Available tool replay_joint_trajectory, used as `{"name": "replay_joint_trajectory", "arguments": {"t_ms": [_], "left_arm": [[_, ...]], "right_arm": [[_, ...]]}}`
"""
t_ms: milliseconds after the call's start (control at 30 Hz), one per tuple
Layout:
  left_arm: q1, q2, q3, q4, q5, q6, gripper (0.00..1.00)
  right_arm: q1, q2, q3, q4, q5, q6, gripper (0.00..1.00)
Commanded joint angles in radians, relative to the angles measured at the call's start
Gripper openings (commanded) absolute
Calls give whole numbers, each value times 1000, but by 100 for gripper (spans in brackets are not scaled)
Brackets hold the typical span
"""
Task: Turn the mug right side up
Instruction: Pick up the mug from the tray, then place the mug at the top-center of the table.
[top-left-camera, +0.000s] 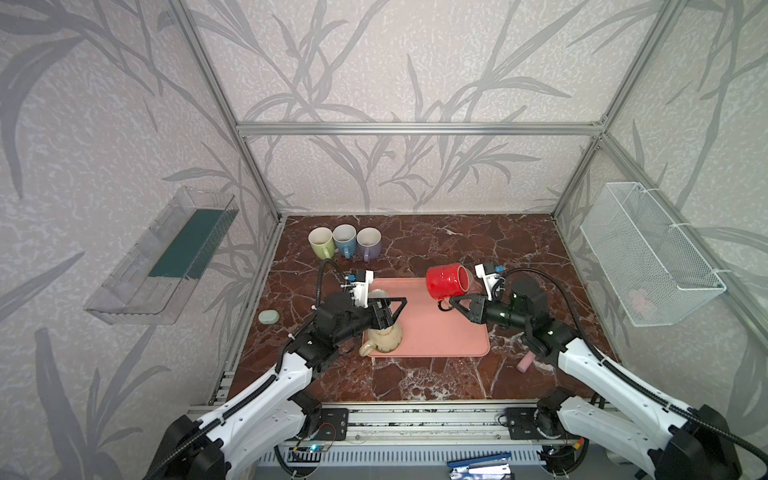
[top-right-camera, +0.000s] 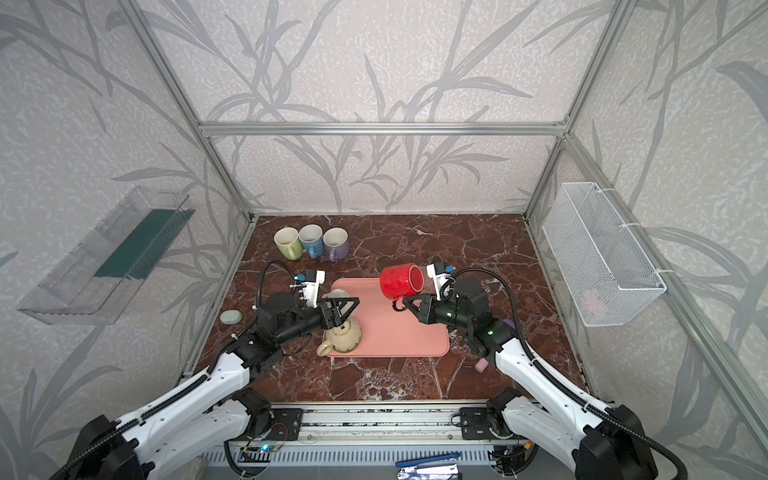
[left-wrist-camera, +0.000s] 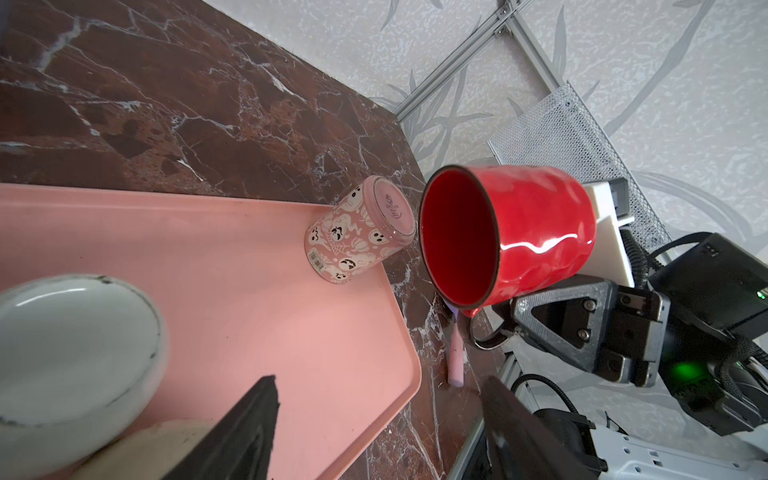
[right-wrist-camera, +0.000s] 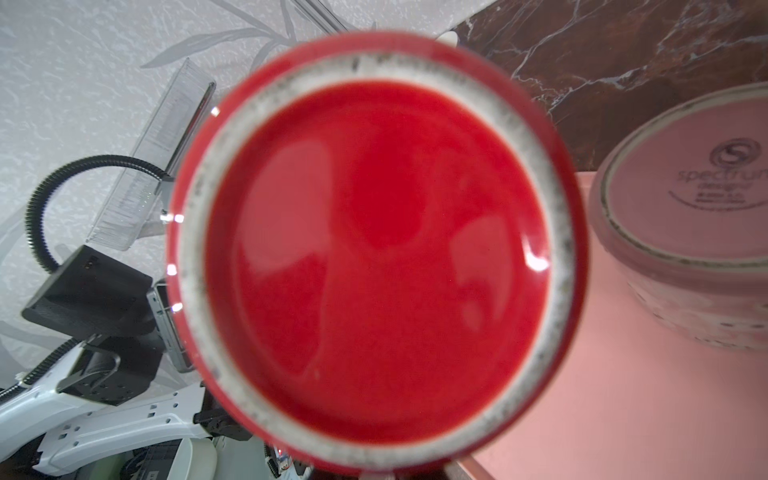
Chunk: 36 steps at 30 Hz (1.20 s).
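Closest to the lens, the red mug (right-wrist-camera: 374, 257) filled the right wrist view with its glazed base, a little blurred. It lay on its side in the air over the far right edge of the pink tray (top-left-camera: 436, 332), with the mouth turned toward the left arm. The right gripper (top-left-camera: 452, 301) was closed tight on its handle. An upside-down ghost-patterned mug (left-wrist-camera: 361, 232) stood at the tray's far right corner, mostly hidden by the red mug in both top views. The left gripper (top-left-camera: 397, 307) hung over an upside-down cream mug (top-left-camera: 384, 338) at the tray's near left corner, jaws spread wide with nothing between them. The cream handle reached over the tray's edge. Between the two grippers the middle of the tray showed only pink surface. On the marble table (top-left-camera: 457, 245) three upright mugs (top-left-camera: 345, 241) stood in a row at the far left, well apart from both arms. A pink stick (top-left-camera: 525, 361) lay just beside the right arm.
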Motion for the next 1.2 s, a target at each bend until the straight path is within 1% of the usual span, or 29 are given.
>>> {"name": "replay_joint_trajectory", "arguments": {"t_ms": [0,133,300,400,567,933,1167], "left_arm": [[-1,33,-4,175,58,-45,75],[-2,67,5,250,86,-54,75],[-3,117,21,350,126,-81,67],[-4,147,35,398,145,-92,65],[-7,183,64,442,161,-102,65],[-7,253,139,530,183,-124,64],[-7,290,162,563,186,-133,56]], "right_arm": [[-15,31,69,252,-110,49,0],[-25,101,77,408,-169,128,0],[-26,186,94,577,-222,216,0],[-27,215,106,647,-240,240,0],[-28,244,124,707,-277,267,0],[-26,301,174,758,-327,300,0],[-25,342,175,833,-358,335,0]]}}
